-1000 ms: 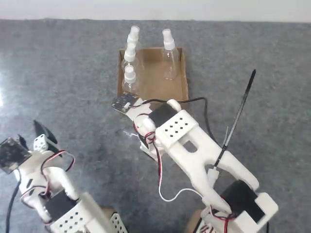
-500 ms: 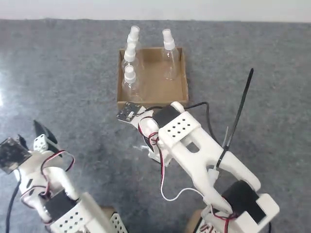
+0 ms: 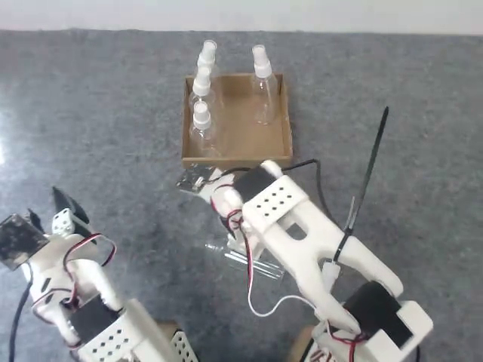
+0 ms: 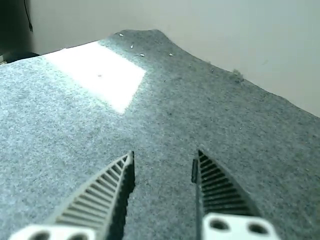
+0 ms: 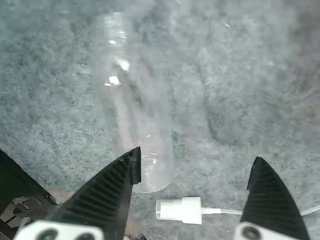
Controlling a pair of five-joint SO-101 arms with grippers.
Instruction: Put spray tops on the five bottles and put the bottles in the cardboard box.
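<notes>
- Nearest to us in the high view stand the two arm bases, with the left arm low at one side and the right arm stretching out over the middle of the grey table [image 3: 113, 113].
- We see the left gripper [image 4: 162, 165] hanging over bare table surface, its ribbed fingers parted with nothing between them.
- A thin black cable tie [image 3: 373, 162] sticks up from the right arm.
- We see the right gripper [image 5: 196, 165] pointing down at the table, its dark fingers spread wide and clamping nothing.
- Under that gripper a clear loose bottle [image 5: 132, 100] lies on its side on the table with no top on it. One end sits right by the tip of one finger, and we cannot tell whether they touch.
- A white loose spray top [image 5: 182, 210] lies on the table just beside that end of the bottle and apart from it. It sits between the two fingers, with its thin tube running toward the other finger.
- In the high view we find the same bottle half hidden under the right arm, on the near side of the box.
- Farther out sits the shallow cardboard box [image 3: 287, 113], open at the top.
- Three bottles [image 3: 201, 83] with white spray tops stand upright in a row along the box's left side.
- A fourth bottle [image 3: 262, 83], also capped, stands upright near the far right corner.
- Beyond the box we see more table, then a pale wall [image 3: 339, 15].
</notes>
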